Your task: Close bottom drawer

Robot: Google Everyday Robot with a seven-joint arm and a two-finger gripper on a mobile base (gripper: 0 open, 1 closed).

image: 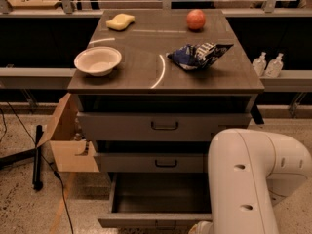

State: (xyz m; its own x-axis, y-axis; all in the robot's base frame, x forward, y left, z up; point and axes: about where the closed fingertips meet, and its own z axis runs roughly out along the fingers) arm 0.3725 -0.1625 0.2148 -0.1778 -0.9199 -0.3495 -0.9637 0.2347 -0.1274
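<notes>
The bottom drawer [156, 199] stands pulled well out at the foot of the cabinet [204, 126], its shallow tray exposed below the two drawers above it. The arm [248, 179] fills the space at the cabinet's lower right front. A pale lump by the drawer's front edge is probably the end effector [199, 227]; whether it is open or closed cannot be told. On the cabinet's worktop [141, 48] sit a bowl [97, 61], a sponge [120, 21], an apple [196, 19] and a crumpled bag [199, 55].

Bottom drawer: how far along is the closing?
Nothing looks done: the bottom drawer stands pulled out, tray exposed. In hand: the arm reaches down by its front panel, the claw hidden below the picture's edge. Left: the whole push in.
</notes>
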